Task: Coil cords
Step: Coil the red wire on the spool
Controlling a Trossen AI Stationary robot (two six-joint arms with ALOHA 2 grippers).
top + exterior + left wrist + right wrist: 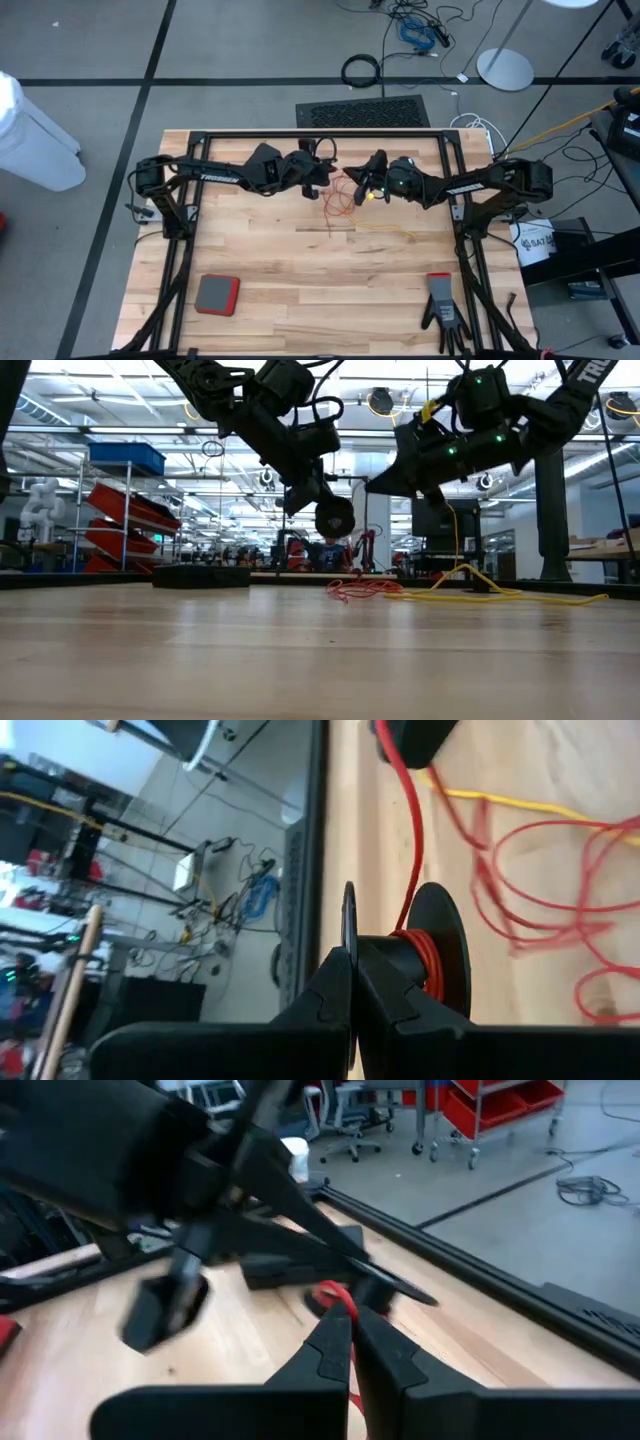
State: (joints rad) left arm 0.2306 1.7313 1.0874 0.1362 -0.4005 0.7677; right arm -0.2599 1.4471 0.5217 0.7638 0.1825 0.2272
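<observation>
Left gripper [352,982], at the bottom centre of its wrist view, is clamped tight on the black reel [430,955], whose core carries a few turns of red cord [418,850]. Right gripper [352,1342], low centre in its own view, is pinched fully closed on the same red cord just short of the reel. In the high view both meet near the upper centre of the table [300,290], raised off the wood.

Beyond the reel, the red cord runs straight up the left wrist frame, then falls into loose loops at the right. The reel stands on edge in that view, its axle lying left to right across the frame.

The yellow cord [385,230] trails rightward over the table, crossing the red loops. My worry: winding could drag the two into a knot, or slack could slip off the flange.
</observation>
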